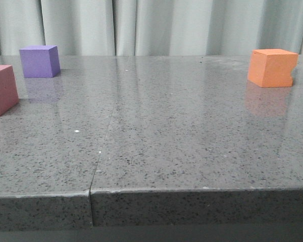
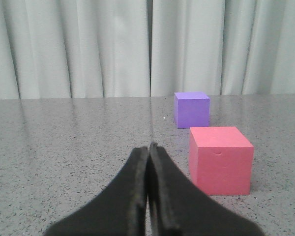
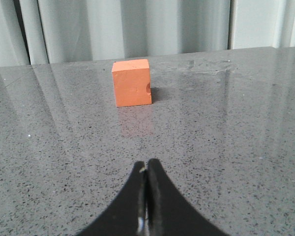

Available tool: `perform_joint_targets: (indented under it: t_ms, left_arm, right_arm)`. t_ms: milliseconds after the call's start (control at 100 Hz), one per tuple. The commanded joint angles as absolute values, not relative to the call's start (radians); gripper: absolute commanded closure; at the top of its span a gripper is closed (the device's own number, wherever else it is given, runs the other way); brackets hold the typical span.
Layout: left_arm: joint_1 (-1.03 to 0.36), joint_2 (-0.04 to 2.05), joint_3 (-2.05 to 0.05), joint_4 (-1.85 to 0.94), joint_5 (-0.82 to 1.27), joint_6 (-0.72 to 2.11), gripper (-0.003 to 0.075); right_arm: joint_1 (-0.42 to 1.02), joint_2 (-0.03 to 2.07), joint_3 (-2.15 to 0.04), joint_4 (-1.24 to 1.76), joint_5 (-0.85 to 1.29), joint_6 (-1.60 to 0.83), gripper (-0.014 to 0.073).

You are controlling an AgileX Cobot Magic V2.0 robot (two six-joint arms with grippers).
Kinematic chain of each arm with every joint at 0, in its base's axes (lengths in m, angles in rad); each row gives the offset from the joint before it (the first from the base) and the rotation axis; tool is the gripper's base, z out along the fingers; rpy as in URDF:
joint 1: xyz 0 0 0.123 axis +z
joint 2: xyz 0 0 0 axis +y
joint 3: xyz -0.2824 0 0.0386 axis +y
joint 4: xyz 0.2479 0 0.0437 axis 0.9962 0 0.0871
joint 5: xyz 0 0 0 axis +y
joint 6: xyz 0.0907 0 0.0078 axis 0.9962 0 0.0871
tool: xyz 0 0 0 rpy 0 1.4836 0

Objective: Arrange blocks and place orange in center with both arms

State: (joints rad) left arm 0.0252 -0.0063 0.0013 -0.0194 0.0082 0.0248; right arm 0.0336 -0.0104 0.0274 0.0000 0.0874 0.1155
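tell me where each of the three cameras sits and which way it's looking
Front view: low at the table's near edge, facing forward over the grey table to the curtain; no robot parts show.
Left wrist view: on the left arm, looking past the shut left gripper at the pink cube and purple cube.
Right wrist view: on the right arm, looking past the shut right gripper at the orange cube.
Shared: the front view shows all three cubes too.
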Motion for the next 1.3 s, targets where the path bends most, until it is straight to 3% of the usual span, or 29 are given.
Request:
perform_joint_targets:
  t_ms: [0, 970, 1290]
  left_arm:
    - [0.025, -0.033, 0.041, -0.027, -0.074, 0.025, 0.0741]
    - [0.025, -0.033, 0.041, -0.027, -0.074, 0.025, 0.0741]
    - [0.025, -0.033, 0.041, -0.027, -0.074, 0.025, 0.0741]
  right_arm:
    - [0.026, -0.034, 0.010, 0.000, 0.010, 0.110, 0.0662]
    - [0.026, -0.034, 0.008, 0.000, -0.025, 0.110, 0.0662]
    - [0.026, -0.008, -0.133, 0.000, 0.091, 0.110, 0.0661]
